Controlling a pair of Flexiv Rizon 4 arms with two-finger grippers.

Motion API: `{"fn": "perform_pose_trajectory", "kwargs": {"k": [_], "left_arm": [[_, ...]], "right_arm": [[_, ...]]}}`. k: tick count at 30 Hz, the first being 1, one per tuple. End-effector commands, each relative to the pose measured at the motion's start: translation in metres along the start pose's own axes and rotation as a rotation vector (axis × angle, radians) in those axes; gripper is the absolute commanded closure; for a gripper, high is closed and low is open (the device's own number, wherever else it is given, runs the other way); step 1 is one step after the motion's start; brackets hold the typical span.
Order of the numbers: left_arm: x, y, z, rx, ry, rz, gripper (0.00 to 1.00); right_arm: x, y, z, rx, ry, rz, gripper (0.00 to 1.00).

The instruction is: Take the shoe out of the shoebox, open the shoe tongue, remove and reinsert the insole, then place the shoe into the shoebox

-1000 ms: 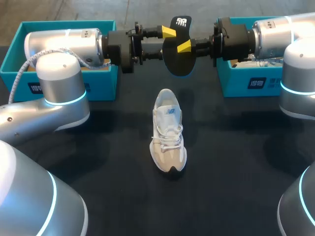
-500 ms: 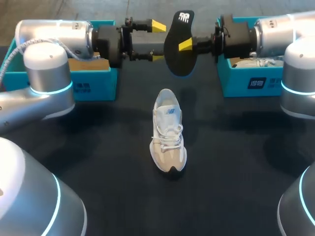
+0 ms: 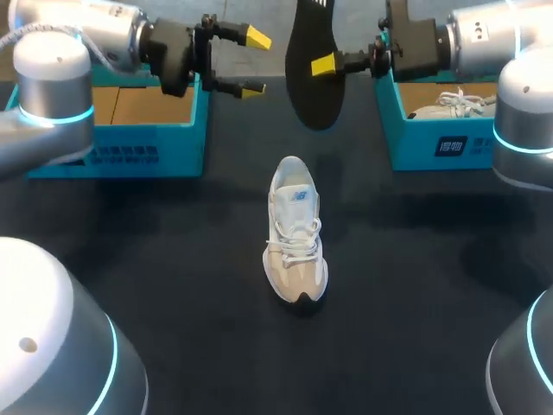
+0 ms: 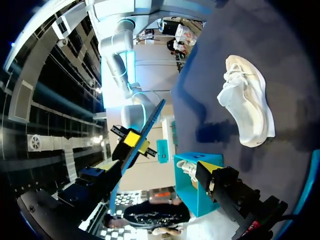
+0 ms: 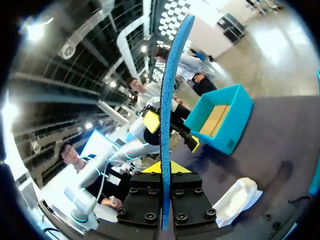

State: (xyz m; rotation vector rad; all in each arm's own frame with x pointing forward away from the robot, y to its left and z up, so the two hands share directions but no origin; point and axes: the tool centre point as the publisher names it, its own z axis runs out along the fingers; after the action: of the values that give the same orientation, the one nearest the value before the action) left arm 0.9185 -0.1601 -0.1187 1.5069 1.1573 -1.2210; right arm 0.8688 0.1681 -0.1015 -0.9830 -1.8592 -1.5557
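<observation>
From above, a white and beige lace-up sneaker (image 3: 295, 229) lies flat on the black tabletop (image 3: 173, 259), midway between two teal cardboard shoeboxes. The left shoebox (image 3: 112, 138) shows a bare brown floor. The right shoebox (image 3: 449, 138) holds a second white shoe (image 3: 454, 104). The right gripper (image 3: 321, 66) is clamped on a black foam insole (image 3: 313, 95), which hangs upright above the table beyond the sneaker. The left gripper (image 3: 254, 62) is just beside the insole and apart from it, its fingers spread with nothing between them.

In the left wrist view, the insole shows edge-on ahead of the spread fingers, pinched by the other arm's yellow tip. The sneaker rests on the table well to one side.

In the right wrist view, the insole stands edge-on between the two fingers, gripped near its lower end, and its edge looks blue. Past it are the left gripper's parted yellow tips, the left shoebox and the sneaker on the table
</observation>
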Motion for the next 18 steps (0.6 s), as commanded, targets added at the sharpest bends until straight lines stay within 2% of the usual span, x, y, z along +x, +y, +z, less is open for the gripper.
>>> {"fn": "perform_pose_trajectory", "kwargs": {"k": [1,6,10,18], "left_arm": [[-0.002,0.01,-0.008,0.176,0.054,-0.005,0.0],[0.002,0.009,-0.012,0.246,0.113,-0.007,0.0],[0.005,0.008,-0.012,0.259,0.143,-0.006,0.0],[0.008,0.008,-0.012,0.268,0.173,-0.022,0.0]], "right_arm": [[0.001,0.0,0.004,-0.013,0.014,-0.058,1.0],[0.004,-0.002,0.008,0.011,0.038,-0.12,1.0],[0.008,-0.002,0.011,0.035,0.082,-0.146,1.0],[0.008,-0.002,0.011,0.035,0.082,-0.146,1.0]]}}
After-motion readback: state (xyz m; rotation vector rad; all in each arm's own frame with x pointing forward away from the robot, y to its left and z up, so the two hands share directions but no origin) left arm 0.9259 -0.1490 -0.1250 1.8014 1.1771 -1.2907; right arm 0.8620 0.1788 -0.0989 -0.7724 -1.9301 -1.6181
